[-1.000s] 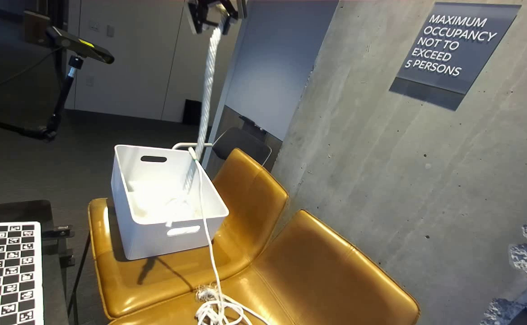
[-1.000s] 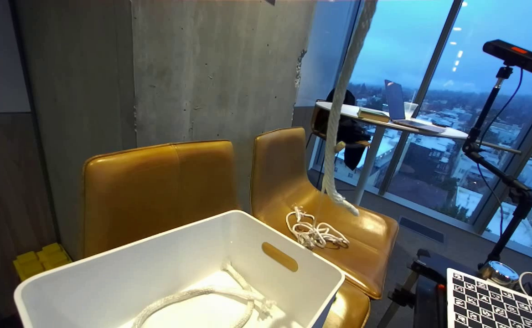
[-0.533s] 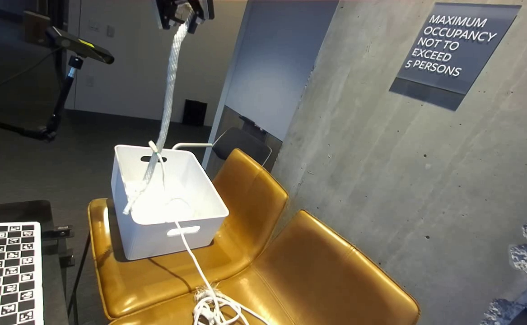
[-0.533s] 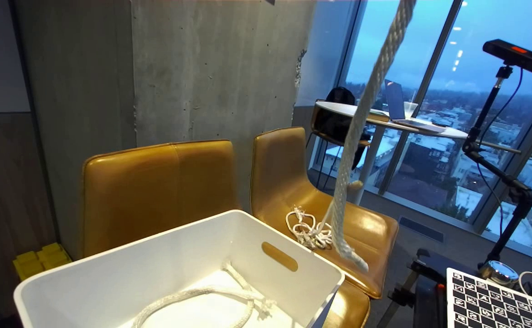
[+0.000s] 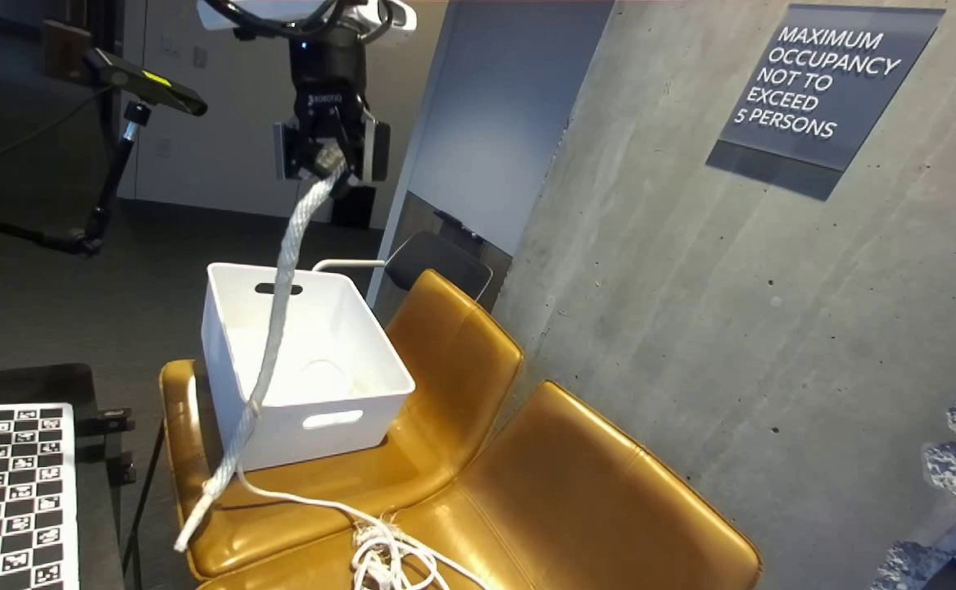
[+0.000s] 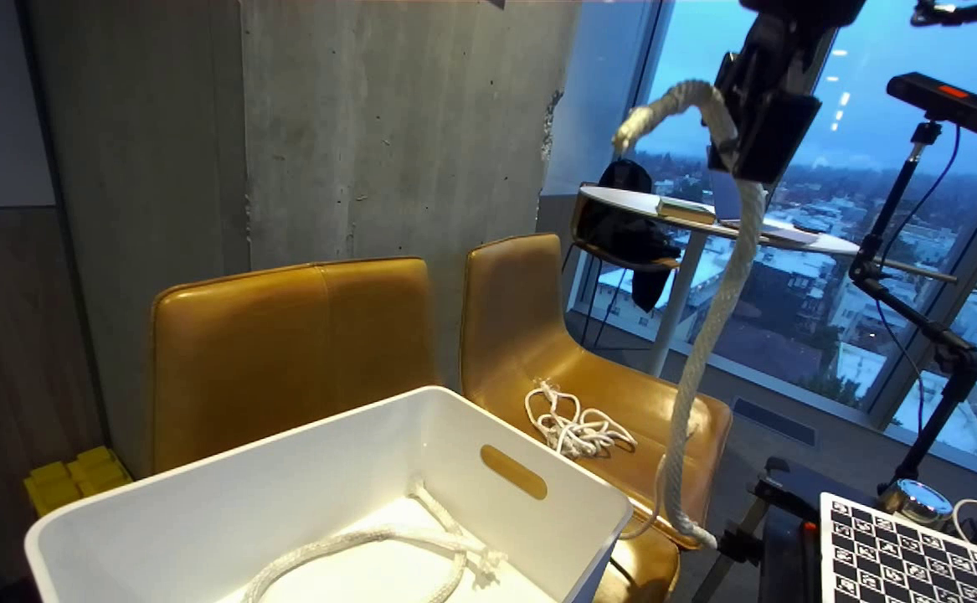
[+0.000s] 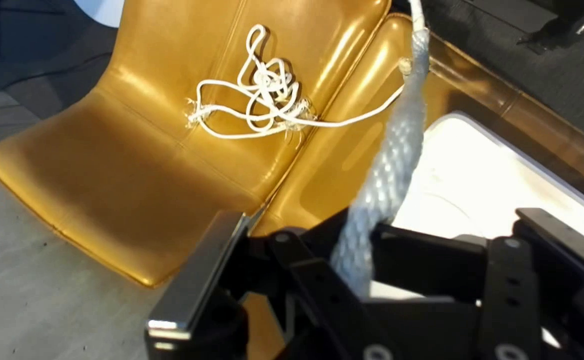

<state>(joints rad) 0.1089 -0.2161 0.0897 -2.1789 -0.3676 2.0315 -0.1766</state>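
**Braided rope (image 5: 278, 311) hangs from the gripper (image 5: 332, 168), just outside a white bin (image 5: 322, 442)**

A concrete wall (image 5: 674, 270) rises behind two tan chairs set side by side. The chair with the bin (image 5: 461, 344) carries it squarely on its seat; the neighbouring chair (image 5: 600, 492) stands right beside it. Past the front edge of the bin's chair lies a checkered marker board (image 5: 15, 492).

The gripper is higher than the bin's rim, its fingers clamped on the braided rope close to the upper end. A short stub (image 6: 635, 130) bends out to one side there. The rest drops outside the bin, by the corner of the rim nearest the seat's front edge, and the lower tip reaches out over that edge. Whether the rope brushes the bin's wall, I cannot tell.

Another length of rope (image 6: 329, 544) lies curled on the bin's floor. Thin white cord (image 6: 570, 442) sits heaped on the neighbouring chair's seat; one strand runs to the hanging rope's lower half, though whether it is tied there is unclear.

The step in hand reads as holding the rope up, off the chairs. The next move, I judge, calls for a firm grip and a slow path: the loose length could swing into the rim, and the strand could drag along.
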